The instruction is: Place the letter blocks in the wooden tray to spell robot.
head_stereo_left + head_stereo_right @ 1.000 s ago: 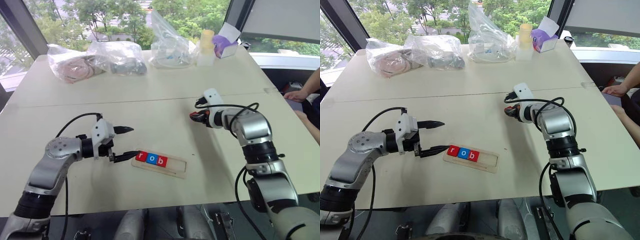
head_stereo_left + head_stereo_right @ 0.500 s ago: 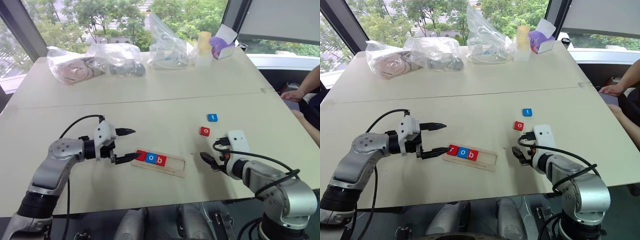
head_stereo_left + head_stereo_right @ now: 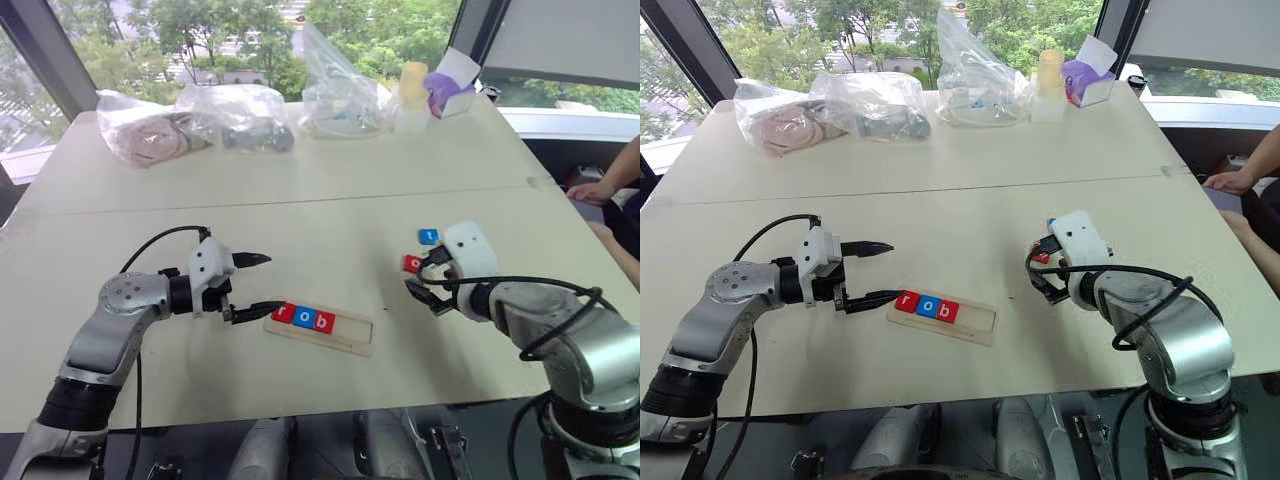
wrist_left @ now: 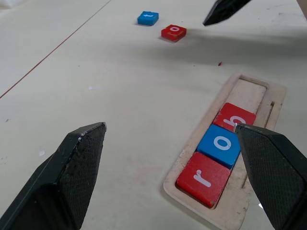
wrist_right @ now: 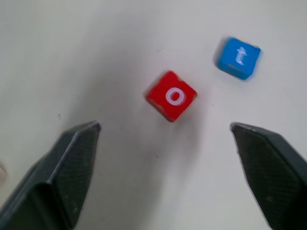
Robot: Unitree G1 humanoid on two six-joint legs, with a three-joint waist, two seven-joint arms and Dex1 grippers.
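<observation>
The wooden tray (image 3: 352, 338) lies near the table's front edge, with red r (image 3: 283, 313), blue o (image 3: 303, 318) and red b (image 3: 323, 322) seated at its left end. My left gripper (image 3: 268, 283) hovers open just left of the tray, and its lower fingertip is close to the r block. A red o block (image 5: 171, 96) and a blue t block (image 5: 238, 57) lie loose on the table to the tray's right. My right gripper (image 3: 425, 290) stands open just in front of those two blocks and holds nothing.
Several clear plastic bags (image 3: 240, 115) lie along the table's far edge, beside a pale cup (image 3: 412, 92) and a purple box (image 3: 450, 88). A person's arm (image 3: 610, 180) rests at the right edge. A seam (image 3: 300, 200) crosses the tabletop.
My right gripper has opened and let go of the red o block, which now lies beside the blue t. The arm has drawn back toward me. The left gripper has stayed in place.
</observation>
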